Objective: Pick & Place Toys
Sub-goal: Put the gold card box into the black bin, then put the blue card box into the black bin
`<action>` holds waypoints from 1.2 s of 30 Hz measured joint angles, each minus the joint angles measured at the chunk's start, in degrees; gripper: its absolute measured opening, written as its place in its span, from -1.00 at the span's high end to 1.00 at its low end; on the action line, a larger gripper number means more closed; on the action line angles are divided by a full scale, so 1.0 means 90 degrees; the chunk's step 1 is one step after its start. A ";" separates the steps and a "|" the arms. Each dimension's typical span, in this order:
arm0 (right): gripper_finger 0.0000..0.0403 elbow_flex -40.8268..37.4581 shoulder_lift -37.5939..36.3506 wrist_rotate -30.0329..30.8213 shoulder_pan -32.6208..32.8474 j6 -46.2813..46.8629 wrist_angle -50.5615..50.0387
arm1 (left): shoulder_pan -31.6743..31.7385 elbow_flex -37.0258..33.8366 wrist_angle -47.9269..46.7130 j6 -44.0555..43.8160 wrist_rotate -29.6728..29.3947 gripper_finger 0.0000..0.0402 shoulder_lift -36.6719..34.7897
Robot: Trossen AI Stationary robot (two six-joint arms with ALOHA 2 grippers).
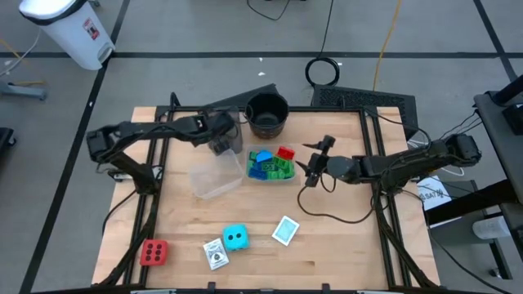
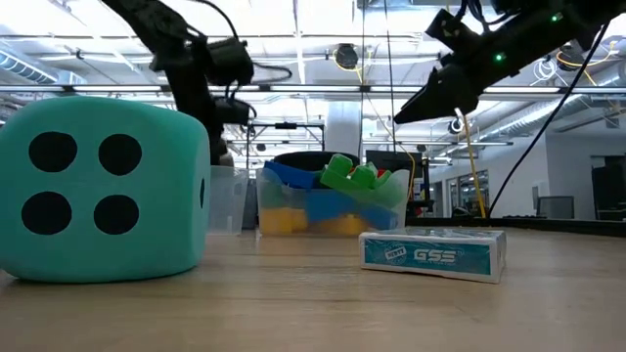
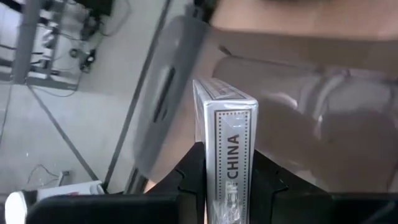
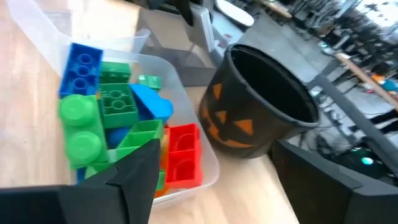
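High view: we see the left gripper (image 1: 222, 137) poised above an empty clear tub (image 1: 217, 175) near the table's centre, its fingers (image 3: 193, 174) clamped on a boxed card deck (image 3: 227, 146) held edge-up, as the left wrist view confirms. At 3 o'clock from that tub, we find a second clear tub (image 1: 270, 166) heaped with blue, green and red building blocks (image 4: 112, 115); a black pumpkin-faced pot (image 1: 267, 113) stands at 12 o'clock from it, close by. The right gripper (image 1: 314, 168) hovers just at 3 o'clock of the block tub, above the table; we note its jaws are parted and hold nothing. Toward 6 o'clock on the wooden table (image 1: 343, 237) lie a cyan dotted cube (image 1: 235, 238), a white-bordered card (image 1: 216, 255) at its 8 o'clock, a teal card box (image 1: 285, 230) at its 3 o'clock, and a red dotted cube (image 1: 154, 252) well apart at 9 o'clock.
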 joint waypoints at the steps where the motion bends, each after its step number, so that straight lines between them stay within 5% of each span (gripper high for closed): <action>1: -0.38 0.0001 0.0000 -0.0093 -0.0030 0.0001 -0.0009 | 0.0053 0.0000 0.0016 0.0119 0.0083 0.68 0.0097; 5: -0.35 0.0000 0.0000 -0.0211 -0.0092 0.0004 -0.0054 | 0.0174 0.0000 0.0126 0.0366 0.0138 0.62 0.0431; 13: -0.34 -0.0001 0.0000 -0.0211 -0.0090 0.0003 -0.0091 | 0.0121 0.0012 0.0431 0.0554 0.0040 -0.10 0.0546; 20: -0.35 0.0001 0.0000 -0.0211 -0.0090 -0.0279 -0.0071 | 0.0107 0.0012 0.0676 0.0400 0.0015 -0.45 0.0516; 30: -0.34 -0.0001 0.0000 -0.0211 -0.0088 -0.0315 -0.0083 | -0.0208 0.0076 0.0621 0.0393 -0.1238 -0.57 0.0458; 36: -0.34 -0.0001 0.0000 -0.0211 -0.0088 -0.0314 -0.0083 | -0.0467 0.0559 0.0160 0.0205 -0.1388 -0.51 0.0402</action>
